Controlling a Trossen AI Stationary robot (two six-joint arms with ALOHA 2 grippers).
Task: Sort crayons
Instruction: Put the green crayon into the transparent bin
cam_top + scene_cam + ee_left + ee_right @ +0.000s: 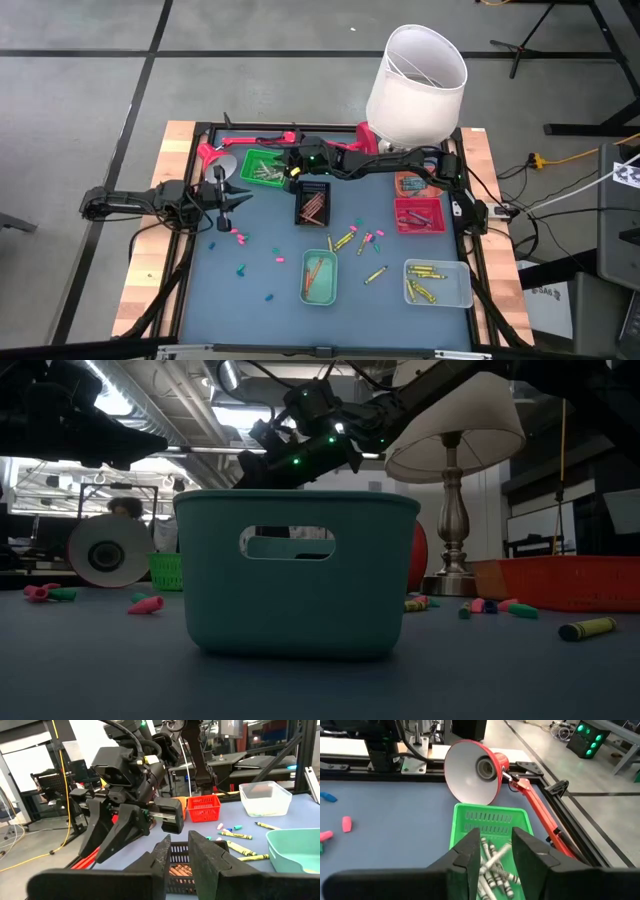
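Loose erasers and crayons lie on the blue mat: pink erasers (238,236) at the left, yellow crayons (343,240) in the middle. A green tray (262,168) holds several pale green crayons (492,875). My right gripper (496,847) is open a little above this tray, and one crayon (501,851) lies tilted below the gap; in the high view it (298,160) sits at the tray's right edge. My left gripper (235,195) hovers left of the black tray (313,203) of brown crayons, fingers slightly apart (179,855) and empty.
A teal tray (320,277) with orange crayons stands near the front, a clear tray (437,282) with yellow ones at the front right, and a red tray (420,215) and an orange tray (410,185) at the right. A red desk lamp (225,160) and a white-shaded lamp (415,75) stand at the far edge.
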